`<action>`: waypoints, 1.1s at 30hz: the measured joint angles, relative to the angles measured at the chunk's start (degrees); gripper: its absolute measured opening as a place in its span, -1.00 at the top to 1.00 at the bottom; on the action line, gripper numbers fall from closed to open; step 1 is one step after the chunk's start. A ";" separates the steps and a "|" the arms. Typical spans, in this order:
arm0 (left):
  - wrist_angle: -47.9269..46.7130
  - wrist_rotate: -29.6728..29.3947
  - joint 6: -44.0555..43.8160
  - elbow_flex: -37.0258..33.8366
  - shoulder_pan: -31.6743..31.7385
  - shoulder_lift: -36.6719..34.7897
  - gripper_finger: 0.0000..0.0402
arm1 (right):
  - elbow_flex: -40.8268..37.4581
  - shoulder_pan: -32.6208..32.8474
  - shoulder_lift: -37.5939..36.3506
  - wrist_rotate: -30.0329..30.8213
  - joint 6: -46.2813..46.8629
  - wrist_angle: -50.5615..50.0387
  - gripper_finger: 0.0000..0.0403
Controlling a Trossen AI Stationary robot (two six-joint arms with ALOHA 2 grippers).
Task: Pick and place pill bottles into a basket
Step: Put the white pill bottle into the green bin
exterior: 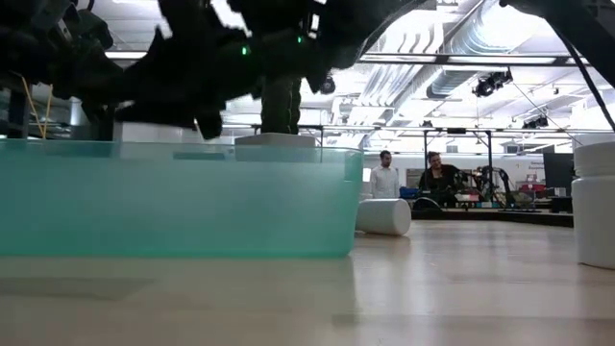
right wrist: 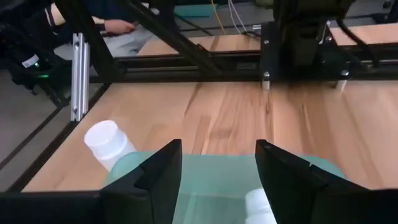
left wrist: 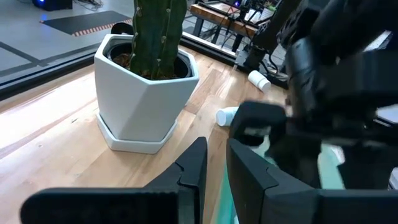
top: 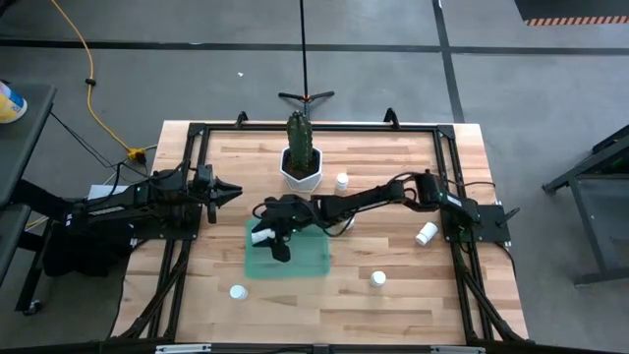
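The teal-green tray [top: 295,258] lies at the table's middle. My right gripper [top: 276,234] hovers over its left part, open; it also shows in the right wrist view [right wrist: 217,171]. One white pill bottle [right wrist: 258,205] lies in the tray below the gap between the fingers, close to one finger; it also shows in the high view [top: 262,236]. Other bottles rest on the wood: one by the pot [top: 341,181], one lying at the right [top: 426,233], one near the front [top: 377,279], one off the tray's near left corner [top: 237,292]. My left gripper [top: 232,190] waits at the left, slightly open and empty. My right gripper's fingers point mostly sideways over the tray, one on each side of the bottle [right wrist: 258,205] lying in it. I cannot tell whether the nearer finger [right wrist: 286,180] touches the bottle.
A white hexagonal pot with a cactus [top: 301,162] stands just beyond the tray's far side. A black frame [top: 197,133] runs around the table's edges. People sit in the room behind the table [exterior: 413,178].
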 joint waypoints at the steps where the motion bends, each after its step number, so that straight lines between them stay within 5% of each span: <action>1: 0.00 0.00 0.00 0.00 0.01 0.01 0.52 | 0.00 0.00 -0.52 0.05 -0.56 -0.28 0.03; 11: -0.64 0.00 0.00 0.00 0.00 0.02 0.52 | 0.02 -0.02 -6.95 1.98 -2.22 -18.67 0.03; 33: -1.04 0.01 0.00 0.00 0.02 0.02 0.52 | -0.04 -0.75 -16.32 19.07 8.46 -57.60 0.03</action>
